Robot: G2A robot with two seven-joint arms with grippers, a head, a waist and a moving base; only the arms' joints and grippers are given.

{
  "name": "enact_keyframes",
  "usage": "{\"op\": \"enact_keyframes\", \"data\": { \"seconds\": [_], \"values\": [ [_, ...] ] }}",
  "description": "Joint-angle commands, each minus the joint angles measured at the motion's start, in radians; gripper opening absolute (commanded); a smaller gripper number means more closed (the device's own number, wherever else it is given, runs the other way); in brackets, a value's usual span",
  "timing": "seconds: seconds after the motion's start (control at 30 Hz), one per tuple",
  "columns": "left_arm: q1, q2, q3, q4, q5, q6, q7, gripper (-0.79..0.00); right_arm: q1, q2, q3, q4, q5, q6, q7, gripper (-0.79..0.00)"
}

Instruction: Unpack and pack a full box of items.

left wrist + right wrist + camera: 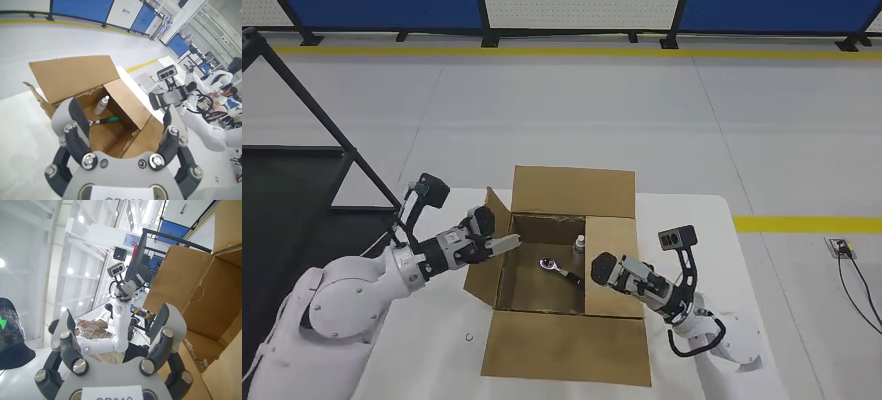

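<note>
**Two open grippers flank an unpacked-ready cardboard box**

An open brown cardboard box [574,190] sits on a white tabletop [692,215] with its flaps spread. On the box floor lies a ratchet wrench with a green and black handle [560,270]. A small grey spray bottle with a white cap [580,246] stands upright near it, towards the far right corner. The left gripper [498,240] hovers over the left flap, fingers apart and empty. The right gripper [600,268] is at the right flap's inner edge, fingers also apart and empty. Unpacking appears to be the step in hand. To do it well, the left gripper should descend clear of the left wall and straddle the wrench's handle across its width. It should also avoid the bottle, which looks easy to topple.
</note>
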Motion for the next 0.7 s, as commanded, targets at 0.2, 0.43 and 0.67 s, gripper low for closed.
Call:
{"op": "enact_keyframes", "data": {
  "seconds": [0.2,0.43,0.67],
  "values": [
    [-0.079,0.006,0.009,0.166,-0.186,-0.029,-0.204,0.000,0.013,0.009,-0.003,0.017,0.019,-0.003,0.005,0.000],
    [-0.052,0.019,-0.018,0.189,-0.138,-0.054,-0.221,0.000,0.055,0.014,-0.034,0.040,0.016,0.012,0.009,0.000],
    [-0.013,0.030,-0.049,0.287,-0.108,-0.070,-0.200,0.000,0.090,0.016,-0.068,0.059,0.010,0.029,-0.004,0.000]
  ]
}}
